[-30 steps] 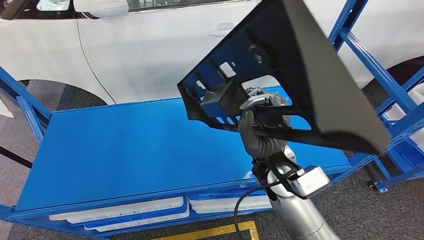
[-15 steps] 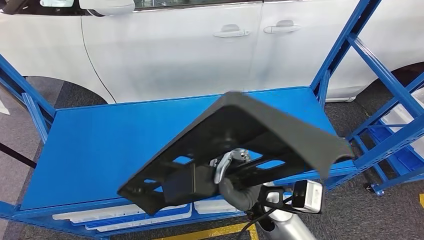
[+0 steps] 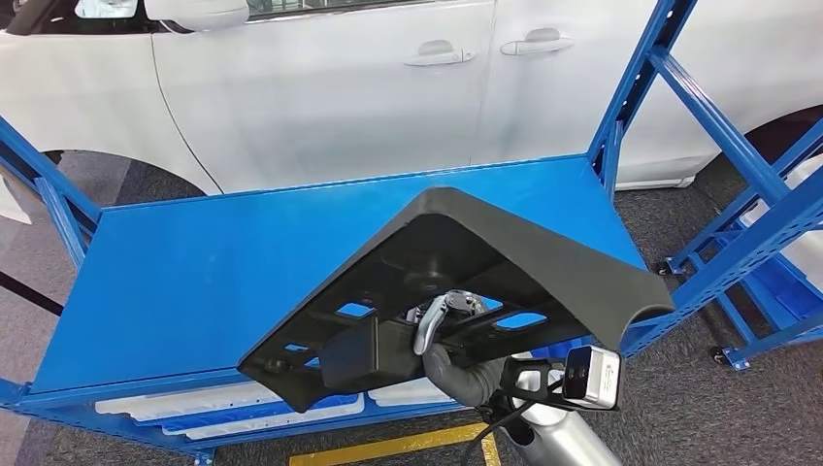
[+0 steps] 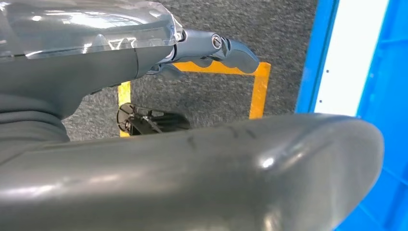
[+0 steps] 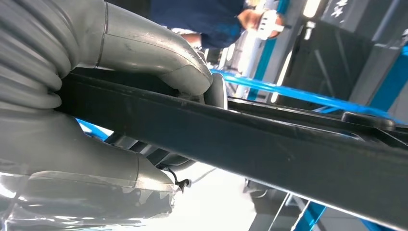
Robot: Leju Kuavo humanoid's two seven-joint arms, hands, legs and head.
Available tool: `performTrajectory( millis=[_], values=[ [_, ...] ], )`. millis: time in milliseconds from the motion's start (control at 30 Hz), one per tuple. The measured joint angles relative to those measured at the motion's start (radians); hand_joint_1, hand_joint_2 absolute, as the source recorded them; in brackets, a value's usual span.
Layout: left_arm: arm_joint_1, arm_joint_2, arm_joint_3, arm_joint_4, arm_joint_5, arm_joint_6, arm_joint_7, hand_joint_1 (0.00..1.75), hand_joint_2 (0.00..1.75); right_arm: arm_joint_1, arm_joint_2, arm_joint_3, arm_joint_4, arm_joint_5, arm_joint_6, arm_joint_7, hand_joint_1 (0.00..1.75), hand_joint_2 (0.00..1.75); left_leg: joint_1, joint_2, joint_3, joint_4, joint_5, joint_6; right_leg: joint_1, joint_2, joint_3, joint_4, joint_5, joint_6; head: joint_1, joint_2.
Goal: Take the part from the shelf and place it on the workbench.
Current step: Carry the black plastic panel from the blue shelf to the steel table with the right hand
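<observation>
Silver right arm (image 3: 568,442); black cable (image 3: 485,435); grey ribbed robot hand (image 5: 72,72).

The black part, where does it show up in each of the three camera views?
Head view: the black part sits low in the centre, above the blue workbench, gripped by the right robot hand.
Left wrist view: I can't identify it there.
Right wrist view: a dark bar crossing the picture.
Shared landmark: the right robot hand.

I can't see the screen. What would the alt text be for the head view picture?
The robot's right hand holds a large black plastic part, tilted, above a blue workbench. A white car is parked behind it.
</observation>
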Motion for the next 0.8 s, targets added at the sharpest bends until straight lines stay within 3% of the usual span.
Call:
performTrajectory(
  millis=[100, 133, 200, 267, 333, 400, 433, 467, 500, 533, 600, 633, 667, 733, 800],
  values=[
    [-0.002, 0.001, 0.000, 0.000, -0.001, 0.002, -0.002, 0.00, 0.00, 0.015, 0.000, -0.008, -0.014, 0.015, -0.041, -0.002, 1.75, 1.75, -0.005, 0.000, 0.129, -0.211, 0.067, 0.015, 0.003, 0.000, -0.015, 0.005, 0.015, 0.008, 0.000, 0.000],
    [-0.003, 0.001, 0.000, 0.000, -0.002, 0.004, -0.003, 0.00, 0.00, 0.021, 0.001, -0.011, -0.020, 0.021, -0.052, -0.002, 1.75, 1.75, -0.008, 0.000, 0.152, -0.254, 0.078, 0.020, 0.003, 0.000, -0.017, 0.005, 0.020, 0.013, 0.000, 0.000],
    [-0.003, 0.001, 0.000, 0.000, -0.004, 0.007, -0.005, 0.00, 0.00, 0.031, 0.003, -0.016, -0.034, 0.033, -0.065, -0.002, 1.75, 1.75, -0.015, 0.000, 0.156, -0.269, 0.089, 0.029, 0.002, 0.000, -0.017, 0.002, 0.032, 0.026, 0.000, 0.000],
    [-0.002, 0.000, 0.001, 0.000, -0.005, 0.009, -0.006, 0.00, 0.00, 0.041, 0.006, -0.020, -0.047, 0.040, -0.069, -0.003, 1.75, 1.75, -0.011, 0.002, 0.149, -0.275, 0.108, 0.041, 0.001, 0.002, -0.023, 0.004, 0.031, 0.037, 0.000, 0.000],
    [-0.003, -0.001, 0.001, 0.000, -0.006, 0.009, -0.006, 0.00, 0.00, 0.046, 0.006, -0.026, -0.056, 0.041, -0.071, -0.003, 1.75, 1.75, -0.006, 0.007, 0.131, -0.281, 0.132, 0.053, -0.001, 0.004, -0.048, 0.060, -0.032, 0.046, 0.000, 0.000],
    [-0.004, -0.002, 0.001, 0.000, -0.007, 0.009, -0.006, 0.00, 0.00, 0.051, 0.006, -0.032, -0.061, 0.041, -0.070, -0.003, 1.75, 1.75, -0.006, 0.009, 0.107, -0.281, 0.150, 0.058, -0.006, 0.004, -0.086, 0.184, -0.129, 0.054, 0.000, 0.000],
    [-0.003, -0.002, 0.002, 0.000, -0.007, 0.009, -0.006, 0.00, 0.00, 0.055, 0.006, -0.034, -0.063, 0.038, -0.065, -0.003, 1.75, 1.75, -0.006, 0.009, 0.095, -0.280, 0.159, 0.057, -0.008, 0.004, -0.098, 0.242, -0.158, 0.057, 0.000, 0.000],
    [-0.003, -0.002, 0.002, 0.000, -0.007, 0.009, -0.006, 0.00, 0.00, 0.058, 0.006, -0.037, -0.066, 0.030, -0.055, -0.003, 1.75, 1.75, -0.006, 0.009, 0.082, -0.278, 0.167, 0.055, -0.010, 0.003, -0.097, 0.276, -0.167, 0.060, 0.000, 0.000],
    [-0.003, -0.002, 0.002, 0.000, -0.009, 0.009, -0.006, 0.00, 0.00, 0.060, 0.006, -0.039, -0.070, 0.018, -0.040, -0.003, 1.75, 1.75, -0.006, 0.010, 0.070, -0.276, 0.174, 0.053, -0.012, 0.003, -0.077, 0.274, -0.156, 0.062, 0.000, 0.000],
    [-0.003, -0.002, 0.002, 0.000, -0.010, 0.009, -0.004, 0.00, 0.00, 0.061, 0.006, -0.041, -0.075, 0.006, -0.023, -0.003, 1.75, 1.75, -0.006, 0.010, 0.060, -0.273, 0.180, 0.050, -0.014, 0.003, -0.038, 0.232, -0.133, 0.063, 0.000, 0.000],
    [-0.003, -0.002, 0.002, 0.000, -0.016, 0.011, -0.001, 0.00, 0.00, 0.059, 0.006, -0.045, -0.086, -0.011, 0.011, -0.003, 1.75, 1.75, -0.006, 0.009, 0.044, -0.263, 0.188, 0.042, -0.015, 0.003, 0.066, 0.091, -0.102, 0.060, 0.000, 0.000],
    [-0.004, -0.002, 0.002, 0.000, -0.019, 0.012, 0.001, 0.00, 0.00, 0.058, 0.006, -0.047, -0.091, -0.014, 0.022, -0.003, 1.75, 1.75, -0.007, 0.009, 0.040, -0.260, 0.192, 0.036, -0.014, 0.004, 0.101, 0.038, -0.098, 0.056, 0.000, 0.000],
    [-0.004, -0.002, 0.002, 0.000, -0.021, 0.012, 0.002, 0.00, 0.00, 0.057, 0.005, -0.050, -0.094, -0.014, 0.030, -0.003, 1.75, 1.75, -0.008, 0.009, 0.037, -0.257, 0.197, 0.030, -0.012, 0.005, 0.120, 0.006, -0.101, 0.050, 0.000, 0.000],
    [-0.004, -0.001, 0.002, 0.000, -0.023, 0.013, 0.003, 0.00, 0.00, 0.057, 0.004, -0.055, -0.098, -0.013, 0.037, -0.003, 1.75, 1.75, -0.008, 0.008, 0.034, -0.258, 0.208, 0.016, -0.008, 0.006, 0.116, -0.002, -0.096, 0.035, 0.000, 0.000],
    [-0.003, 0.000, 0.002, 0.000, -0.024, 0.015, 0.004, 0.00, 0.00, 0.056, 0.003, -0.058, -0.101, -0.010, 0.037, -0.003, 1.75, 1.75, -0.005, 0.008, 0.023, -0.242, 0.190, 0.005, -0.009, 0.003, 0.105, -0.008, -0.082, 0.018, 0.000, 0.000]
  ],
)
